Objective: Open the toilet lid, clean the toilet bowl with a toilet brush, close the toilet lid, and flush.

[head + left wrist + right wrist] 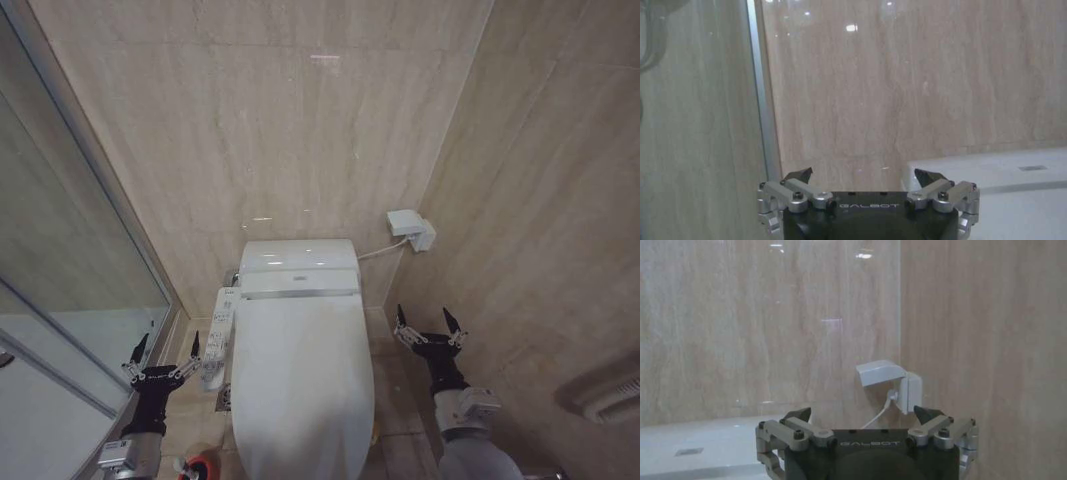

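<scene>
The toilet lid (300,385) lies shut, glossy white, in the middle of the head view, and it covers the toilet bowl. A white button-panel arm (219,338) runs along its left side. The toilet brush (200,467) shows as a small red holder on the floor at the bottom edge, left of the toilet. My left gripper (165,346) (867,175) hangs open beside the panel arm, holding nothing. My right gripper (428,322) (863,414) is open and holds nothing, on the toilet's right near the side wall.
A glass shower door with a metal frame (95,250) (763,100) closes off the left. A white wall socket box (410,227) (890,382) with a cable sits to the right of the toilet's rear unit (298,268) (993,172). Tiled walls stand close behind and on the right.
</scene>
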